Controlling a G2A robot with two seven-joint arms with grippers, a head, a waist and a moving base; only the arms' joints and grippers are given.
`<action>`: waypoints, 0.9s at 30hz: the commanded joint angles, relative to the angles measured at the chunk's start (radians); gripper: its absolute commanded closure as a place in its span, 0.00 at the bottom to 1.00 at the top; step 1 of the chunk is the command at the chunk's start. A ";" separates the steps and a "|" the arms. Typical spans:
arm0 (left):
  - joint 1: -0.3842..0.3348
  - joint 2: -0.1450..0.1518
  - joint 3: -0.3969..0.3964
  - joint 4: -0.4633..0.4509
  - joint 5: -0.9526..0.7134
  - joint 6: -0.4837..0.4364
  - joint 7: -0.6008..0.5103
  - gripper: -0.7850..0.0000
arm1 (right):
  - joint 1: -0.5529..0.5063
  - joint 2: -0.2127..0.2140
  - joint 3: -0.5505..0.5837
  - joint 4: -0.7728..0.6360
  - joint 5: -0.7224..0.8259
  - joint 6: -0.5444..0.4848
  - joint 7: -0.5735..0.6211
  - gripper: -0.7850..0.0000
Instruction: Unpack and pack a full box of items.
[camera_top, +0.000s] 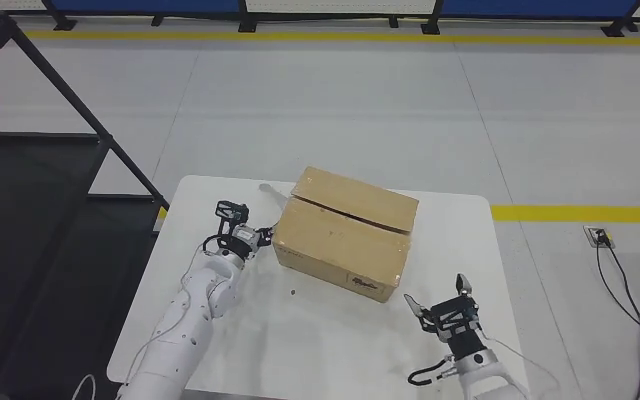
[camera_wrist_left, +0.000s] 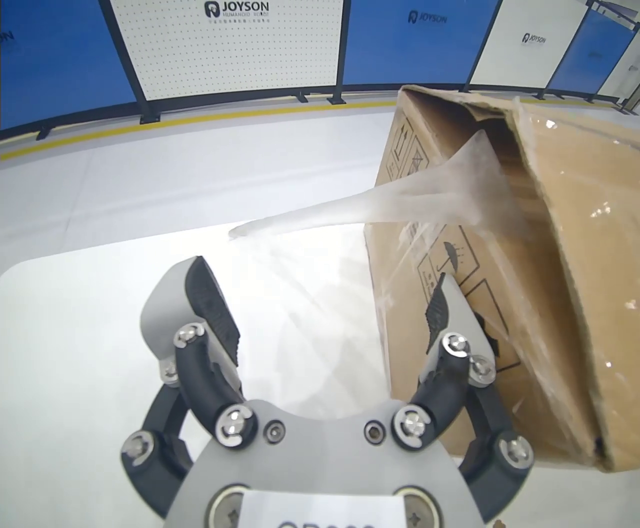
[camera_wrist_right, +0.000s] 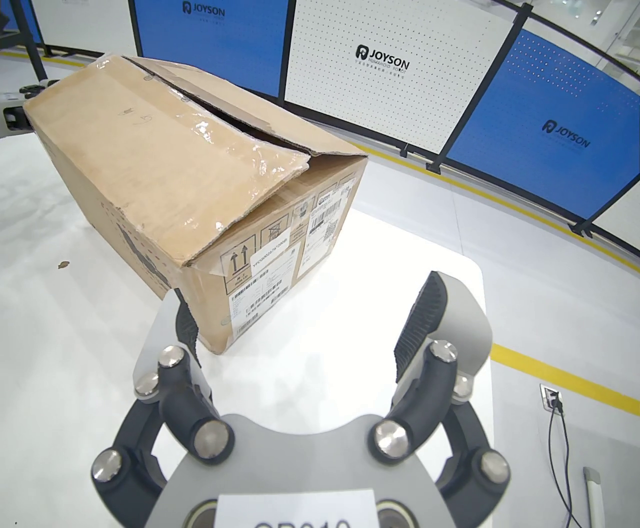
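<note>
Box sits toward the far edge of the surface, flaps down, nothing unpacked yet. A clear tape strip sticks out loose from its left end. Left end effector, fingers apart, is just beside that end. Right end effector, fingers apart, is by the near right corner, close to the box.

Over on the box, end toward the right arm: white barcode labels, print too fine to read, plus an up-arrows sign. End toward the left arm: umbrella sign among other handling marks, under clear tape. Behind, on blue and white wall panels: logo wordmarks.
</note>
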 joint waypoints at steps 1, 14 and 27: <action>0.012 0.003 -0.006 -0.015 0.000 -0.006 0.003 0.00 | 0.018 -0.001 0.016 0.019 0.053 -0.002 0.021 0.00; 0.129 0.034 -0.058 -0.174 0.041 -0.045 -0.001 0.00 | 0.037 -0.007 0.015 0.008 0.012 0.132 0.147 0.00; 0.228 0.052 -0.094 -0.312 0.061 -0.052 -0.027 0.00 | 0.188 0.003 0.126 0.095 0.411 -0.198 0.224 0.00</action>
